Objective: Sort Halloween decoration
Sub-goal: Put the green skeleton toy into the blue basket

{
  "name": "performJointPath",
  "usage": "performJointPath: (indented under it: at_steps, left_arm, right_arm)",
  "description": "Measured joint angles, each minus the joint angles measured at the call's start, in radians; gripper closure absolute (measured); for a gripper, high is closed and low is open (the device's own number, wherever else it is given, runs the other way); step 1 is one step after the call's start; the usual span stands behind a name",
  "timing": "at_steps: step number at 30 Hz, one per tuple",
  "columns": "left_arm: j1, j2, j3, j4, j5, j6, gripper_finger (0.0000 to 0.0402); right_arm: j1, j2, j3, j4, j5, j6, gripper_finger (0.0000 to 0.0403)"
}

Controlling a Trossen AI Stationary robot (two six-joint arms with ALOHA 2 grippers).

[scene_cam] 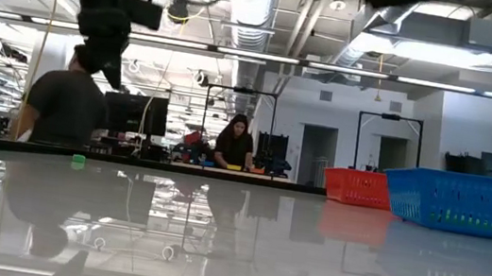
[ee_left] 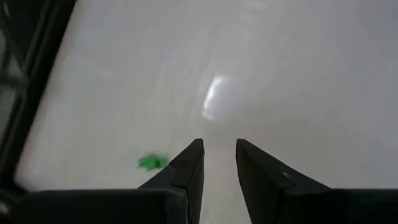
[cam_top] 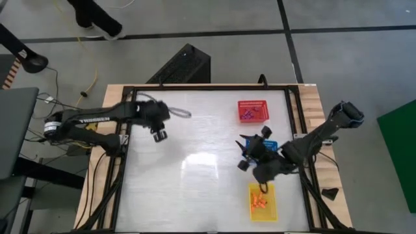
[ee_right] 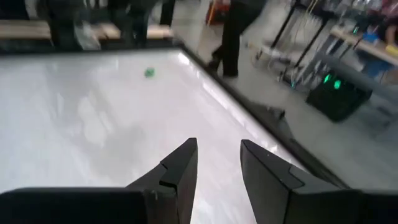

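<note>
The left tool [cam_top: 158, 134] is hanging over the far left part of the white counter [cam_top: 195, 188], clear of the surface. Through its wrist view the two dark fingers [ee_left: 186, 168] are standing a little apart with bare counter showing through the gap, so the tool is released and carrying nothing. A single green trinket [ee_left: 152, 163] is lying on the counter just beside those fingers, off to one side and not between them. The same green piece is showing in the low view as a small spot [scene_cam: 78, 162] sitting alone on the glossy surface below the left arm.

The right tool [cam_top: 246, 156] is waiting over the right half of the counter, next to the blue basket [cam_top: 270, 145]. Its fingers [ee_right: 177, 168] are also standing apart with nothing between them, pointing across the counter toward the green piece [ee_right: 149, 73] well away at the far side.

Three mesh baskets are sitting in a row along the right side: the red basket [cam_top: 253, 110] farthest back with small purple pieces [cam_top: 247, 116] inside, the blue one in the middle, partly covered by the right arm, and the yellow basket [cam_top: 263, 201] nearest the front with orange pieces [cam_top: 261, 201] in it.

Two people are standing in the room beyond the counter.
</note>
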Motion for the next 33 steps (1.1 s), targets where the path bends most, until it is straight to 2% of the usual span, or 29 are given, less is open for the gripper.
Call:
performJointPath:
  at_steps: [4,7,11,14,21,24,29,33]
  left_arm:
    - [0.192,0.049,0.000,-0.002,0.065,-0.007,0.0319]
    - [0.329,0.126,-0.001,-0.010,0.070,-0.106,0.0319]
    - [0.490,0.252,-0.001,-0.051,0.114,-0.181,0.0314]
    - [0.563,0.323,-0.001,-0.054,0.153,-0.242,0.0298]
    - [0.592,0.449,-0.001,-0.023,0.158,-0.295,0.0242]
    - [0.593,0.478,0.002,-0.009,0.177,-0.271,0.0213]
    - [0.589,0.475,0.008,-0.003,0.179,-0.234,0.0177]
    - [0.587,0.441,0.021,-0.023,0.174,-0.219,0.0173]
  right_arm:
    - [-0.086,0.029,0.000,-0.003,-0.134,-0.030,0.0251]
    - [-0.132,0.044,0.000,0.001,-0.219,-0.053,0.0251]
    - [-0.142,0.051,0.000,-0.006,-0.248,-0.071,0.0251]
    - [-0.141,0.054,0.000,-0.012,-0.256,-0.105,0.0251]
    - [-0.143,0.054,0.000,-0.014,-0.257,-0.108,0.0251]
    - [-0.141,0.054,0.000,-0.015,-0.277,-0.108,0.0251]
    - [-0.136,0.054,0.000,-0.015,-0.282,-0.097,0.0251]
    - [-0.135,0.054,0.000,-0.015,-0.282,-0.093,0.0251]
